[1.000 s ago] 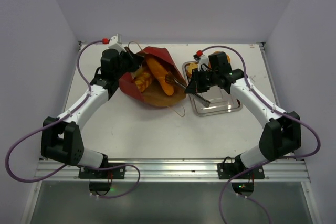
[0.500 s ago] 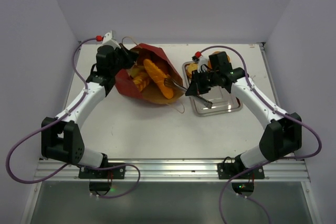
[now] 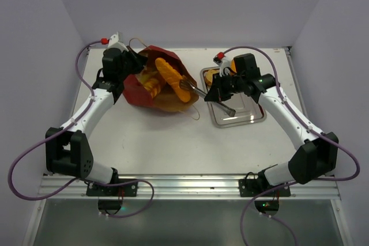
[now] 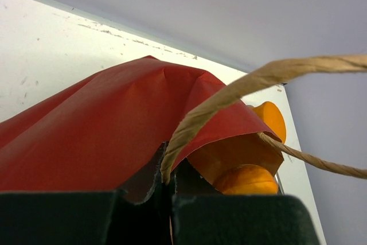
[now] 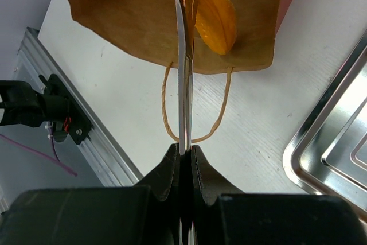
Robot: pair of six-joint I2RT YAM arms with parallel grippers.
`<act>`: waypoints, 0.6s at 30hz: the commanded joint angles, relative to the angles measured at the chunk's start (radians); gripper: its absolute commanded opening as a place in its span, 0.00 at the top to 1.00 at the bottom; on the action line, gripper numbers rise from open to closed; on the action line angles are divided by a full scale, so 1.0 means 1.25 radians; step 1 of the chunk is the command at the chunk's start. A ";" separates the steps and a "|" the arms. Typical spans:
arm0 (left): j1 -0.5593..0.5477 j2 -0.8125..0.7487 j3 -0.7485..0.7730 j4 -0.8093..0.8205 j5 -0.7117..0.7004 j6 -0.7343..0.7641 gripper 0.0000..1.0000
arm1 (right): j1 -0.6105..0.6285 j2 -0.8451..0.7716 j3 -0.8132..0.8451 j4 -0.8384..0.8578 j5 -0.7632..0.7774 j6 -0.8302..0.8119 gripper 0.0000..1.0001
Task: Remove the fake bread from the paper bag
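Mostly the fake bread point(image 3: 166, 75) sits inside the paper bag point(image 3: 136, 89) on the worktop point(image 3: 173, 142), beside the steel tray point(image 3: 249, 118). The left pincer point(image 4: 171, 186) is clamped on the bag's rim by a handle. The right pincer point(image 5: 184, 154) is closed on a thin steel utensil point(image 5: 183, 84) whose tip reaches into the bag's mouth.

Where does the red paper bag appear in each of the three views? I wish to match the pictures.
Top external: the paper bag lies left of centre, on the far half of the table.
Left wrist: its red outside fills the lower left and middle.
Right wrist: its brown inside spans the top, behind the metal tongs.
Shared landmark: orange fake bread at the bag's mouth.
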 commanded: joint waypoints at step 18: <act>0.021 0.027 0.070 -0.022 -0.003 0.025 1.00 | -0.007 -0.108 0.055 0.028 -0.035 -0.016 1.00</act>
